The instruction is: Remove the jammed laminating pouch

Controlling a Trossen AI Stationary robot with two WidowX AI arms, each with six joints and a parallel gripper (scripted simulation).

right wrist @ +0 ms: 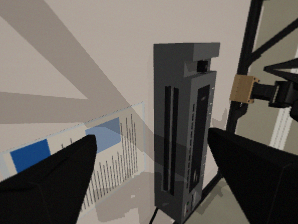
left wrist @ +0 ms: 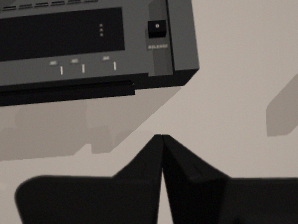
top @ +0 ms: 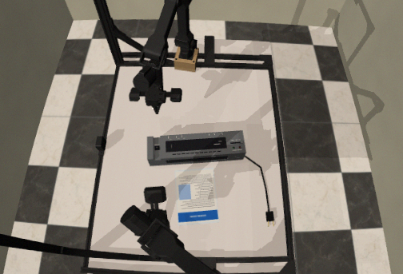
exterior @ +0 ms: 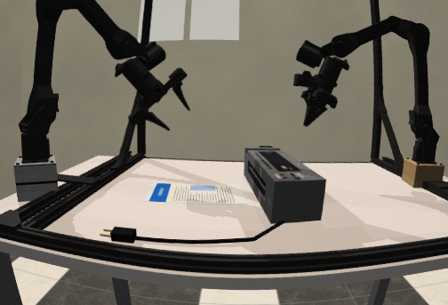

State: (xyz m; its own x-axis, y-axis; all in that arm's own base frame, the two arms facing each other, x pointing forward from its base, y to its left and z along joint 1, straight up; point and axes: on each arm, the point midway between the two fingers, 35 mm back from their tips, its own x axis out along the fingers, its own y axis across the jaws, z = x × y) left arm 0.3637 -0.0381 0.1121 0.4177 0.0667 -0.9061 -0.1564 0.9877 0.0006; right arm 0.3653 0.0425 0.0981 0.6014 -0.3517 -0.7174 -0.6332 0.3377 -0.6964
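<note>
The laminating pouch (top: 197, 216) (exterior: 160, 192) (right wrist: 30, 155) lies flat on the table, beside the laminator's slotted long side with a narrow strip of table between them. The grey laminator (top: 161, 156) (exterior: 295, 200) (left wrist: 135, 30) (right wrist: 167, 75) stands upright on the table. Its black RELEASE key (top: 157, 147) (left wrist: 157, 28) (right wrist: 202, 66) is untouched. My left gripper (top: 156, 110) (exterior: 307, 124) (left wrist: 161, 141) is shut and empty, above the table on the laminator's other long side. My right gripper (exterior: 180, 120) (right wrist: 152, 137) is open and empty, raised near the pouch's blue-banded end.
The power cord (top: 264, 188) (exterior: 196, 241) leaves the laminator's end away from the key and runs past the pouch at a distance, ending in a plug (top: 269, 216) (exterior: 123, 234). A black frame (top: 283, 164) borders the table.
</note>
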